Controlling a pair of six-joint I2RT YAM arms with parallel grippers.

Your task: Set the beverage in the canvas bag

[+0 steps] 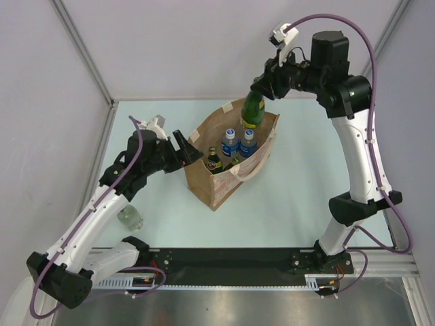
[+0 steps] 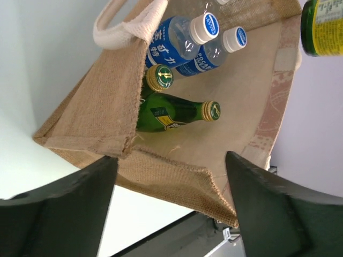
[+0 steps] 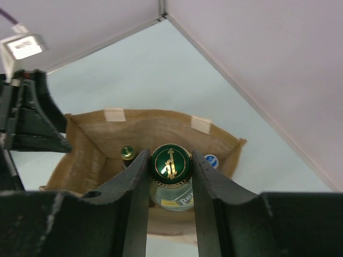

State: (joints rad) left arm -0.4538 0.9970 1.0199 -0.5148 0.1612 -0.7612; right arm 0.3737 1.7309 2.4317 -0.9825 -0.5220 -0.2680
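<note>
Right gripper (image 1: 264, 87) clenched on the neck of the green bottle (image 1: 253, 109), 1 finger on each side of its green-and-gold cap. The bottle hangs upright in the air over the far rim of the canvas bag (image 1: 224, 187), not yet inside.

The bag stands open mid-table, somewhat nearer the far edge. Contents: 3 blue-capped Pocari bottles (image 2: 185, 40) toward the far wall and 2 green capped bottles (image 2: 171, 113) nearer the front.

Left gripper (image 1: 186, 147) is spread and holds nothing, just beside the bag's left wall; contact cannot be told.

1 clear bottle (image 1: 130, 218) sits toward the near-left corner, partly under the left arm.
</note>
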